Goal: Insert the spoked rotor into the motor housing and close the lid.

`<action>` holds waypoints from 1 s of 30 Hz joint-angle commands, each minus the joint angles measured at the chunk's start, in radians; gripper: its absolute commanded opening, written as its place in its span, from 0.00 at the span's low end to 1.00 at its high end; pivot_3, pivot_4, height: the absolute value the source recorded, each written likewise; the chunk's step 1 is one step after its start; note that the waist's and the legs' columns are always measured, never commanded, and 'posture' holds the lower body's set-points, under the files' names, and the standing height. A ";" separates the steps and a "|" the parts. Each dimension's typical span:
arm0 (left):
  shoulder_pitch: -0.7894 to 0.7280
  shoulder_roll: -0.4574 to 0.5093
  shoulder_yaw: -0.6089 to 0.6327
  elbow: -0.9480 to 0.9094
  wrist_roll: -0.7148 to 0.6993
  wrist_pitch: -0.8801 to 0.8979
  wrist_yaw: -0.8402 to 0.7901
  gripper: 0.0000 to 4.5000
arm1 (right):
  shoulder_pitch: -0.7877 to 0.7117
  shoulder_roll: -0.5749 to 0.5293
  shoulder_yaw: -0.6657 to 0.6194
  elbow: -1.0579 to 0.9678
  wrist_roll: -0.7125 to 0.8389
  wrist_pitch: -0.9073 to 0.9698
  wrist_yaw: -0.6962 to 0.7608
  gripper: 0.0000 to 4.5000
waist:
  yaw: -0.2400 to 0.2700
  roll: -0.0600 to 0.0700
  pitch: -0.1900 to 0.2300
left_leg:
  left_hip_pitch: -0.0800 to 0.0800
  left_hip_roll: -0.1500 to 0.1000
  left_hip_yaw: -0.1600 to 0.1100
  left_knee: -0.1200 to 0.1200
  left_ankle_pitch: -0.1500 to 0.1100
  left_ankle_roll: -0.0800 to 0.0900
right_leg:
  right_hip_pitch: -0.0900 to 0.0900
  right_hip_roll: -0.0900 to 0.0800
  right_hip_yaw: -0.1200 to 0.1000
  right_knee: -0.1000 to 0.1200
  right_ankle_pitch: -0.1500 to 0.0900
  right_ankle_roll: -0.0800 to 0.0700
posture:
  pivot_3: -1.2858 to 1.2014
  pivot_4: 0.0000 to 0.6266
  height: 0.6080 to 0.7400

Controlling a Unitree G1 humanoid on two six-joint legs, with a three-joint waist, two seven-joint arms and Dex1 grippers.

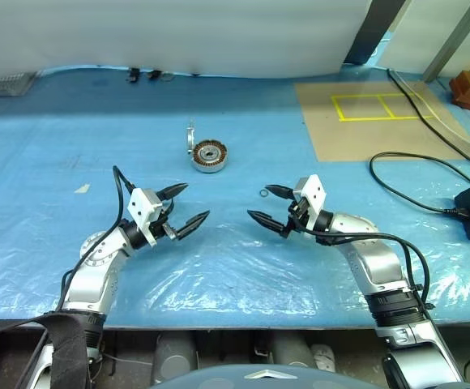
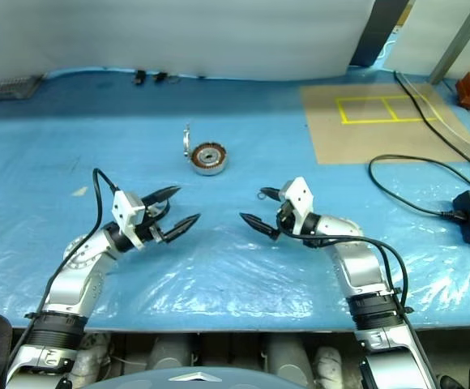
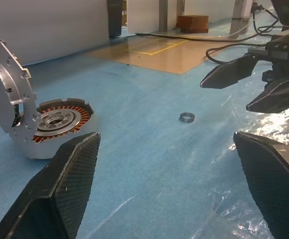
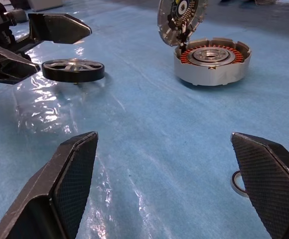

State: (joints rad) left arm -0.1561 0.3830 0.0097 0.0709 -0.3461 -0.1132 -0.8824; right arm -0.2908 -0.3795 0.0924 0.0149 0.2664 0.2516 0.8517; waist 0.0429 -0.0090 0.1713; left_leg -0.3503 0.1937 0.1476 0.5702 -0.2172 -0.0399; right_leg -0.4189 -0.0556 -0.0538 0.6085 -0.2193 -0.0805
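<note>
Right wrist view: the spoked rotor (image 4: 73, 69) is seen lying on the table (image 1: 243, 275), seemingly under the left pincer (image 1: 188, 206). Both it and the right pincer (image 1: 265, 203) are spread open, empty. The motor housing (image 1: 210, 156) sits toward the far edge, lid (image 1: 190, 138) raised.

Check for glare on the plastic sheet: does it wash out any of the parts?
Left eye view: sheen on the wrinkled plastic sheet near the robot; the motor housing sits beyond it, unaffected. Right wrist view: a bright patch lies just in front of the spoked rotor, whose rim reads clearly. Left wrist view: the small ring lies on a glare-free stretch.
</note>
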 commanded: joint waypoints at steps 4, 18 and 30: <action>-0.009 0.000 0.005 -0.011 0.002 -0.020 0.002 1.00 | -0.007 0.000 -0.008 -0.053 0.026 0.001 -0.001 1.00 | 0.000 0.000 0.000 | 0.000 0.000 0.000 0.000 0.000 0.000 | 0.000 0.000 0.000 0.000 0.000 0.000 | 0.52 0.24 1.00; -0.025 -0.014 0.000 0.002 0.012 -0.023 0.000 1.00 | 0.002 -0.011 -0.006 -0.062 0.021 0.007 -0.003 1.00 | 0.000 0.000 0.000 | 0.000 0.000 0.000 0.000 0.000 0.000 | 0.000 0.000 0.000 0.000 0.000 0.000 | 0.52 0.24 1.00; -0.028 -0.016 0.002 0.003 0.022 -0.021 0.013 1.00 | -0.043 -0.001 0.011 -0.038 0.017 0.055 -0.014 1.00 | -0.001 0.000 0.000 | 0.000 0.000 0.000 0.000 0.001 0.001 | 0.000 0.000 0.000 0.000 0.000 0.000 | 0.52 0.24 1.00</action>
State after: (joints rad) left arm -0.1760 0.3657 0.0076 0.0887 -0.3290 -0.1148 -0.8773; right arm -0.3004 -0.3877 0.1000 -0.0003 0.2736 0.2957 0.8441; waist 0.0419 -0.0090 0.1713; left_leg -0.3502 0.1937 0.1476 0.5703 -0.2163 -0.0385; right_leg -0.4190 -0.0556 -0.0538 0.6087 -0.2192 -0.0805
